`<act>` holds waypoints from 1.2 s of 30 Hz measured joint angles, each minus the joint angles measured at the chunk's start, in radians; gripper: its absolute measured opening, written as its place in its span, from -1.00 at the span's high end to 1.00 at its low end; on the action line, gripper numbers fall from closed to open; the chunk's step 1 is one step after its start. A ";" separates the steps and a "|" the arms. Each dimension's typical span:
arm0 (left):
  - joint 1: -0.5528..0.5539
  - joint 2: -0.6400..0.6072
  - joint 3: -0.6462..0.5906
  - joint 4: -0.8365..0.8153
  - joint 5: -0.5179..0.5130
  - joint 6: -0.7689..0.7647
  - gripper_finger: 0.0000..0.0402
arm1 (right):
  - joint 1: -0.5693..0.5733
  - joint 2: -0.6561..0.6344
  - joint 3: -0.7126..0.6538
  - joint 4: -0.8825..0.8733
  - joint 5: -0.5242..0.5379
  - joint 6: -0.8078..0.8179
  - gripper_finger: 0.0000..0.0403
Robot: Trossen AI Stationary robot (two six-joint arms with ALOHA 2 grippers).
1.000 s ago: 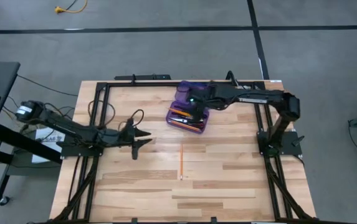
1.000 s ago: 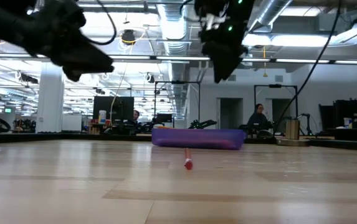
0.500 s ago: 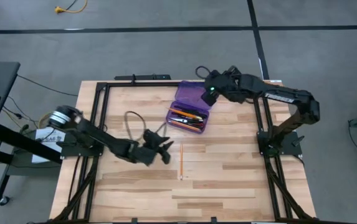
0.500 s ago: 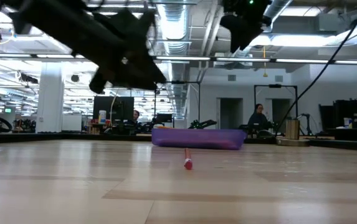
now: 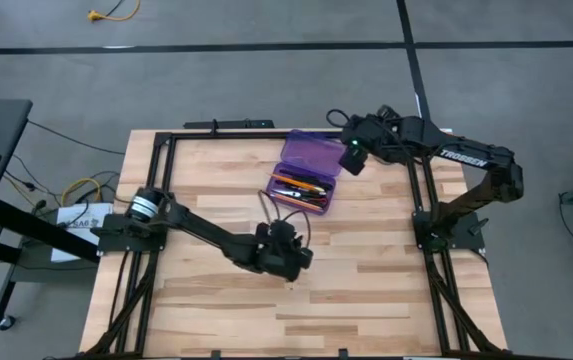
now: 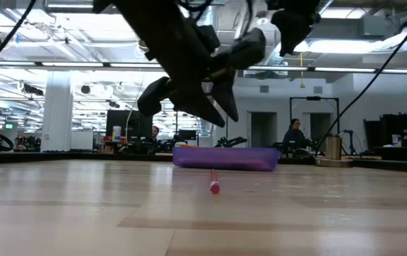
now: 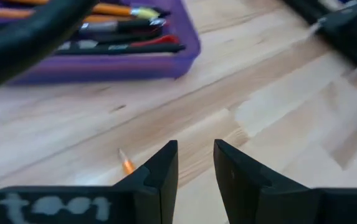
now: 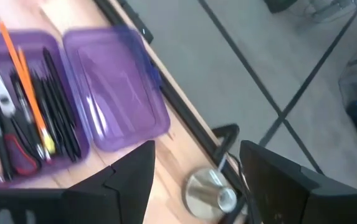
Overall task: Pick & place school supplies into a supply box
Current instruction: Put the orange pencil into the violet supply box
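left pincer (image 5: 288, 262): mid-bench, hovering right over the last loose pencil (image 7: 126, 164); fingers slightly parted, nothing between them.
pencil vs pincer: your wrist view puts its tip just off one finger (image 7: 159, 177), beside the gap rather than in it. You likely need a small sideways shift before descending.
pencil axis: runs near-to-far on the bench (image 5: 366, 300); red eraser end faces the near edge in the low view.
pencil look: thin, orange, lying flat.
supply box (image 5: 306, 172): far of the pincer, lid open, already holding orange pencils, dark pens and red-handled scissors (image 8: 4, 118).
right pincer (image 5: 350, 152): open, empty, at the far right just past the box; your left arm is much nearer.
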 joint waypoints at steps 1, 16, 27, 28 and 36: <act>0.000 0.018 0.038 -0.059 0.003 -0.033 0.55 | 0.000 0.000 0.000 -0.019 0.000 0.000 -0.14; 0.003 0.222 0.355 -0.409 0.062 -0.288 0.47 | 0.003 0.000 0.000 -0.083 0.002 -0.107 -0.14; -0.023 0.226 0.375 -0.544 0.098 -0.431 0.39 | 0.003 0.001 0.000 -0.080 0.002 -0.134 -0.14; -0.025 0.227 0.375 -0.553 0.098 -0.440 0.39 | 0.003 0.001 0.000 -0.080 0.002 -0.134 -0.14; -0.025 0.227 0.375 -0.599 0.150 -0.461 0.39 | 0.005 0.001 0.000 -0.080 0.001 -0.132 -0.14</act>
